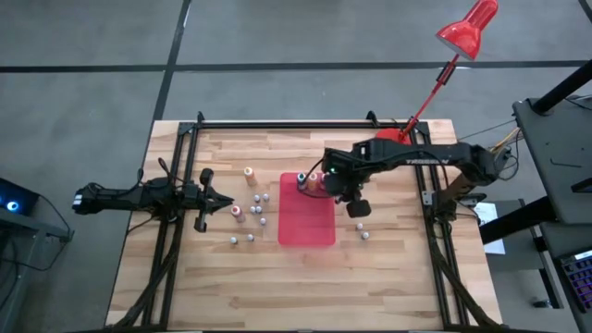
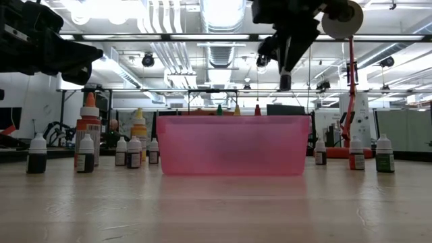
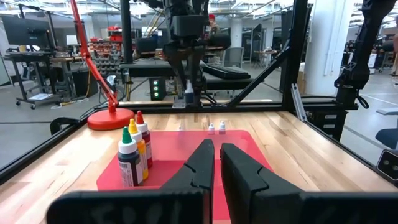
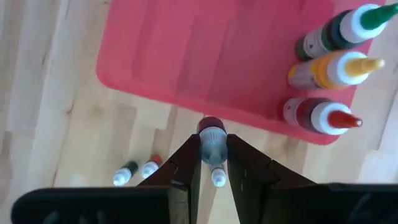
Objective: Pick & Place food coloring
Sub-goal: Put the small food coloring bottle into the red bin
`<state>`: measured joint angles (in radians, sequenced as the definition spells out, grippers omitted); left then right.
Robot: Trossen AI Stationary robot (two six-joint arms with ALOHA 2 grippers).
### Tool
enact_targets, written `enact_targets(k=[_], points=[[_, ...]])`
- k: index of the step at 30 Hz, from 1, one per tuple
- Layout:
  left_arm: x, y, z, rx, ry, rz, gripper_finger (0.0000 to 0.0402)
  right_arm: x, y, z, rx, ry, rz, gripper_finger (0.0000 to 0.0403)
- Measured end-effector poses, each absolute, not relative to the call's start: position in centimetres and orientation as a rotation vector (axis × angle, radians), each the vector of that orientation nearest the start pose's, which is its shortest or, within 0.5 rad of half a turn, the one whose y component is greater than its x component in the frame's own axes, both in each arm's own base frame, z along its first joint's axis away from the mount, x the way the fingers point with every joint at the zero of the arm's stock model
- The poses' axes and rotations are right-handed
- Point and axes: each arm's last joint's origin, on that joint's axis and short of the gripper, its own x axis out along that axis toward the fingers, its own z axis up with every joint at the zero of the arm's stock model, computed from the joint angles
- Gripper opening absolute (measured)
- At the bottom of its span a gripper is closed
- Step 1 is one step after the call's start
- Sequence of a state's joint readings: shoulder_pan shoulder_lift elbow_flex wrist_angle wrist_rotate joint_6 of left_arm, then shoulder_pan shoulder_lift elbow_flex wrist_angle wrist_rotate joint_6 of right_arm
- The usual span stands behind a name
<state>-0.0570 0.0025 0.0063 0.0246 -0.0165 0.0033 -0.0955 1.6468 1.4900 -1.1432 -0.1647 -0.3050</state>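
I see three tall bottles (image 1: 311, 181) crowding the deep-sided red plastic bin's (image 1: 310, 227) far end; the rest lies bare.

left arm (image 1: 139, 196): matte black, slim jointed links, at the left of the high view; dark cable trailing beside it
left gripper (image 1: 222, 197): two black wedge-shaped fingers (image 3: 199, 167) with angled faces, on a broad black bar across the bottom of the left wrist view
right arm (image 1: 416, 157): black, thicker links, pale lettering on the forearm, upper right of centre in the high view
right gripper (image 4: 212, 163): two black tapering fingers with flat inner faces
red lamp head: pale round disc, top of the low view
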Motion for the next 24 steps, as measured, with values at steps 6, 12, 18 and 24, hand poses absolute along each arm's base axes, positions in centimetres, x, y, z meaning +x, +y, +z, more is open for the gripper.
enact_targets(k=[6,12,18,24], points=[[9.7,-0.5,16.8,0.002,-0.028,-0.04,0.0003,33.5,-2.8,29.7,-0.15,1.249,0.293,0.0059],[9.7,-0.5,16.8,0.002,-0.028,-0.04,0.0003,35.5,-2.9,29.4,-0.215,1.234,0.338,0.0059],[9.7,-0.5,16.8,0.002,-0.028,-0.04,0.0003,37.5,-3.1,29.0,-0.299,1.216,0.394,0.0059],[9.7,-0.5,16.8,0.002,-0.028,-0.04,0.0003,39.4,-3.3,28.6,-0.437,1.185,0.486,0.0059]])
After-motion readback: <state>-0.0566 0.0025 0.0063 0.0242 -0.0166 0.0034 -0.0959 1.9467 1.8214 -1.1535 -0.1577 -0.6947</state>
